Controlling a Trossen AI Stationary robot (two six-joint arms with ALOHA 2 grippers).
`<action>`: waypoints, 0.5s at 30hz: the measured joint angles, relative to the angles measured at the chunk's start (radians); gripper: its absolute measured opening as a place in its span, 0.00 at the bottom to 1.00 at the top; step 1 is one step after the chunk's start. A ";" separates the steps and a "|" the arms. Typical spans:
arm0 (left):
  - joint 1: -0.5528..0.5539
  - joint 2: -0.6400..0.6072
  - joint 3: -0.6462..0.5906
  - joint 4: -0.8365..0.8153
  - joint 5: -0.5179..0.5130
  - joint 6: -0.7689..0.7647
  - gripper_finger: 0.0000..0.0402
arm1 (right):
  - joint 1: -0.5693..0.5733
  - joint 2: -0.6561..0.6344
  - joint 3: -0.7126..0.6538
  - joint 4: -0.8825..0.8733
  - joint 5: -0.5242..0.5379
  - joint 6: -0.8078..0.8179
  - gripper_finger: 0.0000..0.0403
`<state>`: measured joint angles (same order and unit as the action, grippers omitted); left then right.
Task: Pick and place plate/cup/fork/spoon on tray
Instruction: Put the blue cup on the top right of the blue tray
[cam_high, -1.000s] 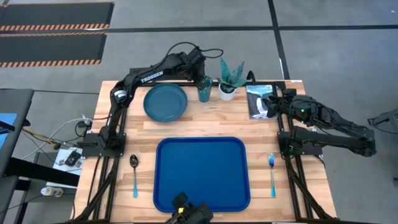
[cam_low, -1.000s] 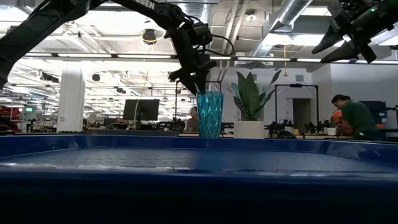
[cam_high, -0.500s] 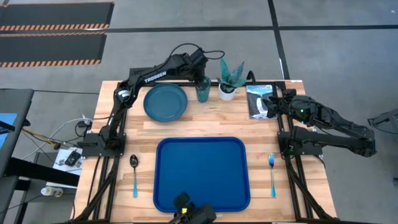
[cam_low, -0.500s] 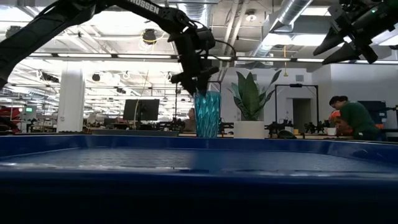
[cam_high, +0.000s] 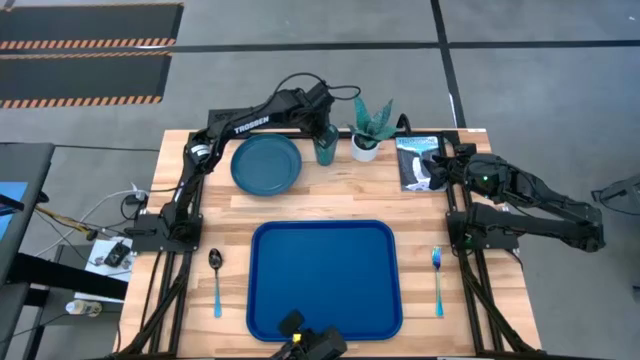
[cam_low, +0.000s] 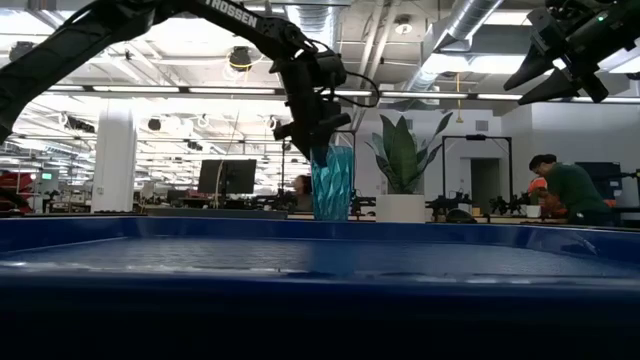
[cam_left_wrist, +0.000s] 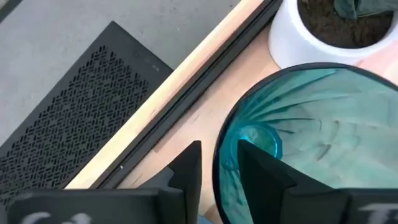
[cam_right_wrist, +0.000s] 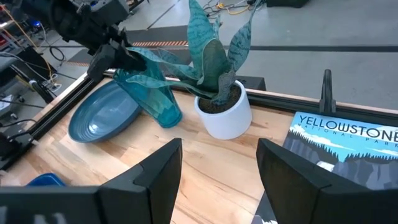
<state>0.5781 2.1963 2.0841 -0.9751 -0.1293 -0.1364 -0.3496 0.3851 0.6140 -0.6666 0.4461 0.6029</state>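
The teal ribbed cup stands on the wood at the table's far edge, between the teal-blue plate and a potted plant, and leans a little toward the plate in the right wrist view. My left gripper is closing on its rim from above. The blue tray lies at the near middle. The spoon lies left of it and the fork right of it. My right gripper hangs open above the table's far right, holding nothing. My left gripper has the cup's rim between its fingers, one finger inside the cup and one outside, on the side toward the plate. The fingers slant down from above. The cup's base stays on the table and the cup tilts slightly.
A white pot with a spiky green plant stands right beside the cup. A Yellowstone booklet lies at the far right under my right arm. People and desks show in the room beyond the table.
My left gripper has sunk a little onto the cup and its fingers have closed in on the rim. The cup's top has tipped slightly toward the plate, its base staying on the table.
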 joint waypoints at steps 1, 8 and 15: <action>0.000 0.000 0.004 -0.002 0.000 -0.001 0.19 | 0.000 0.000 0.000 0.000 0.000 0.000 0.58; -0.005 -0.002 0.015 -0.003 0.008 0.015 0.02 | 0.000 0.000 0.000 0.000 0.000 0.002 0.58; -0.011 -0.003 0.044 -0.054 -0.022 0.020 0.01 | 0.000 0.000 0.000 -0.003 0.000 0.002 0.58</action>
<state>0.5669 2.1929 2.1280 -1.0294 -0.1513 -0.1167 -0.3496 0.3851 0.6140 -0.6694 0.4465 0.6048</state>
